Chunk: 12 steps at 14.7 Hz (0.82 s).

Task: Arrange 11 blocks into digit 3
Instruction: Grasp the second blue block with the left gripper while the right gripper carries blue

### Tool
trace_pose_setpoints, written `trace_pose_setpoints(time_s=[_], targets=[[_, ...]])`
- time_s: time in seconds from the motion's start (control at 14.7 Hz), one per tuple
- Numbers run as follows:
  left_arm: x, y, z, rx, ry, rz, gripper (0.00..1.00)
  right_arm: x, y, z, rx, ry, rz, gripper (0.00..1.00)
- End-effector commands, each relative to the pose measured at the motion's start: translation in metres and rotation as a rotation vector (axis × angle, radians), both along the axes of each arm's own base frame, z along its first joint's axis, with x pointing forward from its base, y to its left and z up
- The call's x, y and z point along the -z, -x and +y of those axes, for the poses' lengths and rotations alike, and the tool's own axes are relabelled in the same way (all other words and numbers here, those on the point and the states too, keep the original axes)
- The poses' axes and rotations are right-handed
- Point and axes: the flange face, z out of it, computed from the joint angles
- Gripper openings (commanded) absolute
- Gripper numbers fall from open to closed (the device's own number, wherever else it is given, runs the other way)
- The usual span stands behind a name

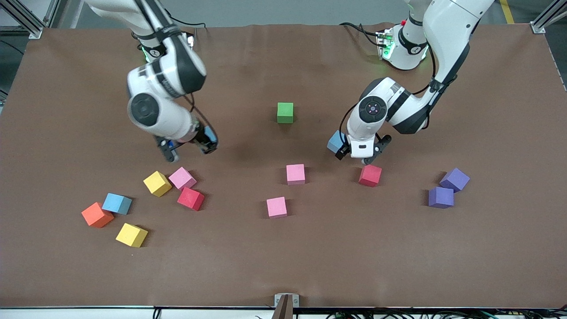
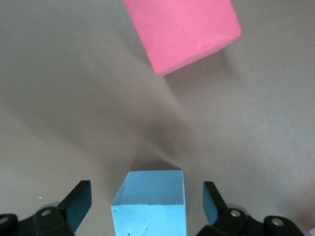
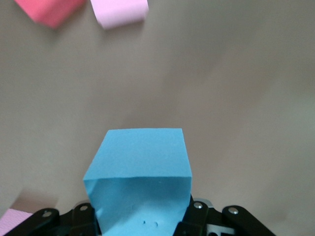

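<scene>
My left gripper [image 1: 361,153] is low over the table's middle, open around a light blue block [image 2: 150,204] that rests on the mat; both fingers stand clear of its sides. That block [image 1: 335,141] shows beside the wrist in the front view. My right gripper [image 1: 189,149] hangs over the mat toward the right arm's end, shut on another light blue block [image 3: 140,172]. A green block [image 1: 285,112] sits alone nearer the bases. Pink blocks [image 1: 295,173] [image 1: 277,207] [image 1: 182,178], red blocks [image 1: 370,175] [image 1: 191,198] and two purple blocks [image 1: 447,188] lie scattered. No digit 3 shape shows.
Toward the right arm's end lie two yellow cubes [image 1: 157,183] [image 1: 131,235], a third light blue cube [image 1: 117,204] and an orange cube [image 1: 97,215]. The brown mat [image 1: 283,266] has its front edge near the front camera.
</scene>
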Motion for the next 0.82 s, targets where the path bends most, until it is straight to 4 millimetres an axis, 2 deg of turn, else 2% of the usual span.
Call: trace_pose_setpoints(time_s=[0.0, 0.14, 0.2, 0.41, 0.48, 0.54, 0.61, 0.75], targets=[[0.01, 0.016, -0.009, -0.011, 0.012, 0.015, 0.95, 0.008, 0.049, 0.016, 0.083, 0.016, -0.053, 0.0], [0.02, 0.019, -0.009, -0.014, 0.011, 0.037, 0.76, 0.015, 0.064, 0.039, 0.163, -0.002, -0.113, 0.0], [0.024, 0.02, -0.009, -0.016, 0.015, 0.042, 0.66, 0.017, 0.066, 0.044, 0.195, -0.013, -0.132, 0.0], [0.022, 0.017, -0.01, -0.083, 0.014, 0.033, 0.41, 0.028, 0.066, 0.034, 0.264, -0.036, -0.12, 0.0], [0.018, 0.017, -0.014, -0.131, 0.01, 0.026, 0.29, 0.033, 0.068, 0.031, 0.326, -0.072, -0.107, 0.0], [0.013, 0.023, -0.025, -0.17, 0.011, 0.024, 0.2, 0.036, 0.069, 0.03, 0.359, -0.093, -0.11, 0.0], [0.004, 0.031, -0.039, -0.197, 0.021, 0.015, 0.2, 0.037, 0.07, 0.029, 0.385, -0.105, -0.106, 0.0], [-0.008, 0.038, -0.049, -0.289, 0.013, 0.003, 0.2, 0.044, 0.075, 0.027, 0.452, -0.128, -0.063, 0.0]])
